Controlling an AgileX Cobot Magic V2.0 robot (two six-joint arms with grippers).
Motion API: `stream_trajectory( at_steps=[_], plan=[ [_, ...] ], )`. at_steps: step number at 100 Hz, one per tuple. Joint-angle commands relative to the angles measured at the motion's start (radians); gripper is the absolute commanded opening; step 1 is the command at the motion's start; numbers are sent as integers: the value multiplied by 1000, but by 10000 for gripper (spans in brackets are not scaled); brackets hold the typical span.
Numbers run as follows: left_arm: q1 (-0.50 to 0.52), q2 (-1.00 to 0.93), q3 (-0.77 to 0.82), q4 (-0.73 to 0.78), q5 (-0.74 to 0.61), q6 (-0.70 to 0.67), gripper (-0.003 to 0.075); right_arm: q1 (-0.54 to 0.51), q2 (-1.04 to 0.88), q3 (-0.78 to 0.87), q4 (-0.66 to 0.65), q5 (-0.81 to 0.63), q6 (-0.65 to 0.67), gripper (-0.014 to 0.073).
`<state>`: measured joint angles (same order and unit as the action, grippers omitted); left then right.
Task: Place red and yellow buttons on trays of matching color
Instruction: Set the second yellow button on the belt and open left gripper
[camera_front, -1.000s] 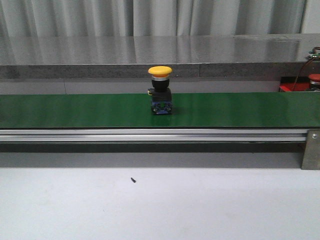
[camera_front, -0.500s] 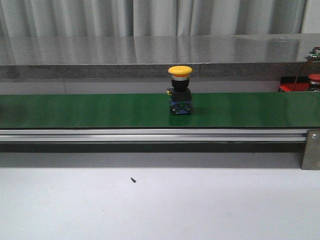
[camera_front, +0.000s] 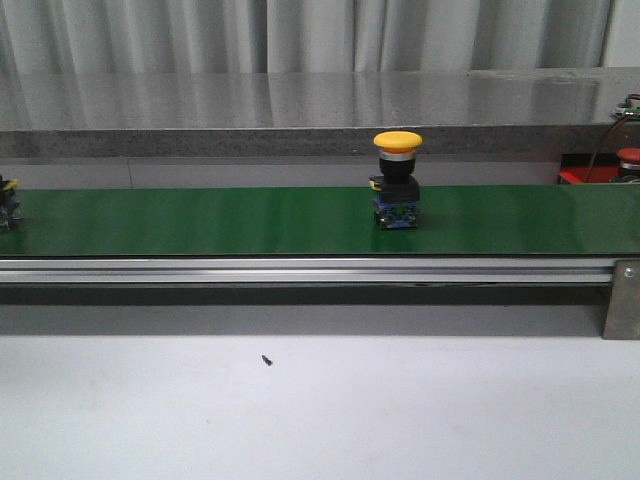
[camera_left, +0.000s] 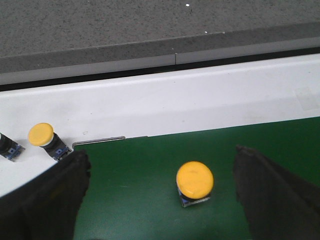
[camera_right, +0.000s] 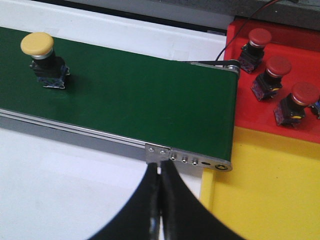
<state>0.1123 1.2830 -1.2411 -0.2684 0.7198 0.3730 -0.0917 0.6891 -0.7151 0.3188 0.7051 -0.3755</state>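
A yellow button (camera_front: 397, 180) stands upright on the green belt (camera_front: 200, 220), right of the middle; it is also in the right wrist view (camera_right: 42, 54). Another yellow button (camera_left: 194, 180) sits on the belt between the fingers (camera_left: 45, 200) of my left gripper (camera_left: 161, 155), which is open above it without touching. My right gripper (camera_right: 159, 166) is shut on nothing, over the white table near the belt's end. A red tray (camera_right: 305, 40) holds three red buttons (camera_right: 272, 72) and another, partly out of view. A yellow tray (camera_right: 270, 195) lies beside it.
A further yellow button (camera_left: 42, 137) and a dark one (camera_left: 7, 147) rest on the white surface off the belt's start. The belt's aluminium rail (camera_front: 300, 268) runs along the front. A grey ledge (camera_front: 300, 100) lies behind. A button's edge (camera_front: 6, 205) shows at the belt's far left.
The yellow button has ridden the belt to the right. A second button has come into the front view at the belt's left edge.
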Motion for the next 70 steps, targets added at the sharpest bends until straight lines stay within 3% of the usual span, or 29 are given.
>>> stream_trajectory(
  at_steps=[1,14,30,40,45,55,61,70],
  plan=[
    [-17,-100,48,-26,-78,5,498,2,-2,-25,14,-63,-8,-70],
    [-17,-193,156,-28,-85,5,390,2,-2,-25,14,-64,-8,-70],
    [-17,-261,228,-57,-91,5,181,2,-1,-25,27,-60,-8,-33],
    [-17,-281,243,-57,-91,5,46,2,-1,-25,56,-52,-8,119],
    [-17,-284,247,-59,-91,5,-21,2,-1,-25,77,-40,-8,254],
    [-17,-288,250,-59,-91,5,-20,2,-1,-25,111,-26,-8,503],
    [-17,-288,250,-63,-91,5,-20,2,0,-27,124,-22,-8,552],
    [-17,-288,250,-65,-91,5,-20,2,41,-53,147,-8,-8,536]
  ],
)
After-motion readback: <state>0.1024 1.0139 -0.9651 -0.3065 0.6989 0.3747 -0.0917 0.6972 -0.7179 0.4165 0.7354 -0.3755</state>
